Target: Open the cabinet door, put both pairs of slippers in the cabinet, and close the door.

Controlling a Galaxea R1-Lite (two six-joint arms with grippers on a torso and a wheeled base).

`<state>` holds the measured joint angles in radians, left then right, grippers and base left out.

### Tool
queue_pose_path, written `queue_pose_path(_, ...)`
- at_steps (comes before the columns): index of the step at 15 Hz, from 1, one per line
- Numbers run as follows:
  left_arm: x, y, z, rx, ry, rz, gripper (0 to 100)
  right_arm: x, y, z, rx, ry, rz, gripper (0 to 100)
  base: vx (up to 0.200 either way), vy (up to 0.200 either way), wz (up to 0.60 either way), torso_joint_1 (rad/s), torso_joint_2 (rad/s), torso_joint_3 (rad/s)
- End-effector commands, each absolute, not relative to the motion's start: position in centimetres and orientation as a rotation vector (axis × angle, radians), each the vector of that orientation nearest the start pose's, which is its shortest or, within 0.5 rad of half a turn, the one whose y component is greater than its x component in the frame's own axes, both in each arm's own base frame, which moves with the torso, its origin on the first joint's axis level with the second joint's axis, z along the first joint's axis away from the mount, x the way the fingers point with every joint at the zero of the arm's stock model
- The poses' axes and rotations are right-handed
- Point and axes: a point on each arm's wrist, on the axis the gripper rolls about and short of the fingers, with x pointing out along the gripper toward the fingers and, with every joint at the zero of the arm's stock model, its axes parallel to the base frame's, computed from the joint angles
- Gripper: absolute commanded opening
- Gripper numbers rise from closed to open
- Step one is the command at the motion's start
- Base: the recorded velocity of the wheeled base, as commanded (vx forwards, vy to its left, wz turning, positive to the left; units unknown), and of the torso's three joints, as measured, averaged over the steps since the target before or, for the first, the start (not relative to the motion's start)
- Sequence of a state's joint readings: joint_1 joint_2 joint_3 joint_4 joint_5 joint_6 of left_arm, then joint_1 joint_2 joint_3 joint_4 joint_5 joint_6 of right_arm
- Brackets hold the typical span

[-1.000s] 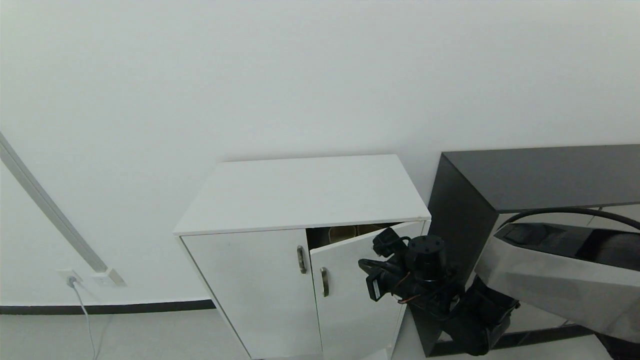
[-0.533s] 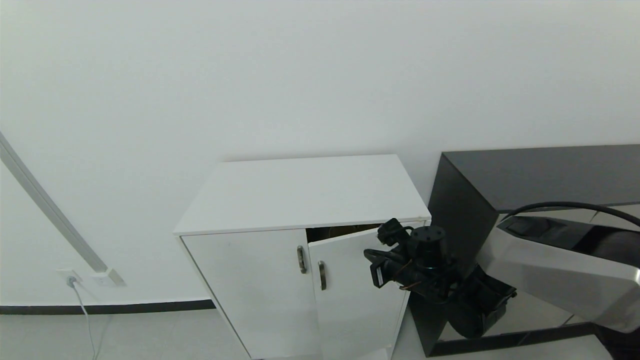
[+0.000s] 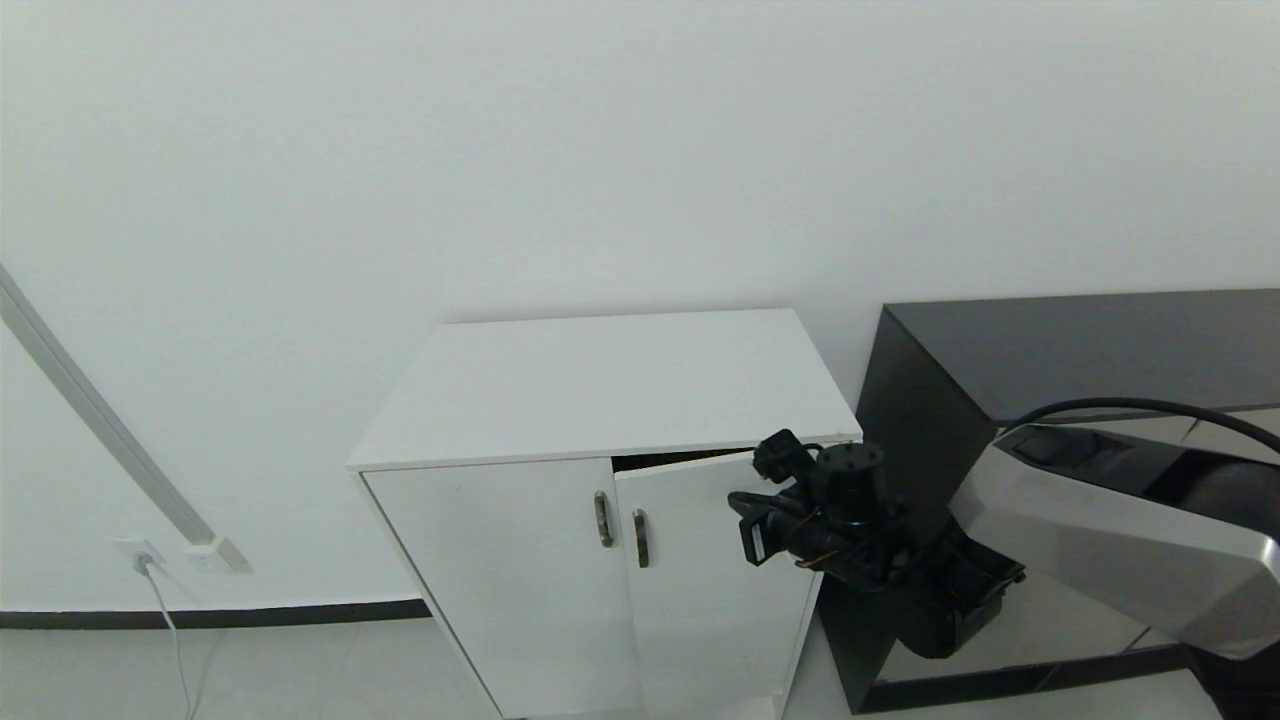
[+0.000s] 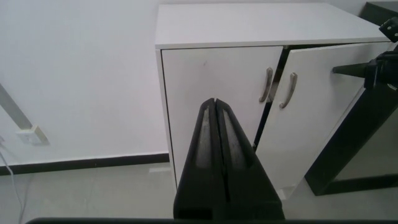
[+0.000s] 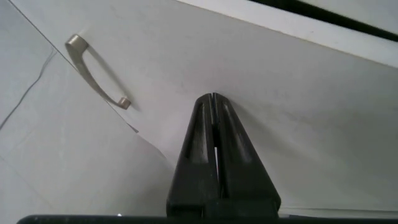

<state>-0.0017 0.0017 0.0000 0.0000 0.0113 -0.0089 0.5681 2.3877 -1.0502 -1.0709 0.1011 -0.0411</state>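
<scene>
While the right pincer (image 5: 213,97), closed like the left pincer (image 4: 215,102), touches the ajar door (image 3: 700,580), closing needs a final push.

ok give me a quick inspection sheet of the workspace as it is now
surface: top of the cabinet, white and flat; light floor below
job's things: right door ajar, thin dark gap along its top edge; left door shut; handles side by side at the middle
clutter: nothing seen
grippers: right gripper shut, tips at the right door's face, contact unclear; left gripper shut, held back from the cabinet, pointing at it
cables: white cable hanging from the wall socket
surroundings: white wall, grey trunking strip, black skirting, black table on the cabinet's right
</scene>
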Motion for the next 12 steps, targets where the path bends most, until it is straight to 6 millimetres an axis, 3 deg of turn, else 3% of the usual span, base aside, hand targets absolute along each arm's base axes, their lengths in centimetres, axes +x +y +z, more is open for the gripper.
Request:
queue_pose_path(1, -2.27, 0.03, 7.55, -0.009, 0.001, 0.009, 0, 36.78, 23.48, 3.10, -0.097, 0.231, 0.666, 0, 0.000, 0.000, 0.00, 0.000, 0.00, 0.000)
queue_pose_path(12, -2.27, 0.04, 7.55, -0.009, 0.001, 0.015, 0, 36.83, 23.19, 3.22, -0.097, 0.234, 0.660, 0, 0.000, 0.000, 0.00, 0.000, 0.00, 0.000)
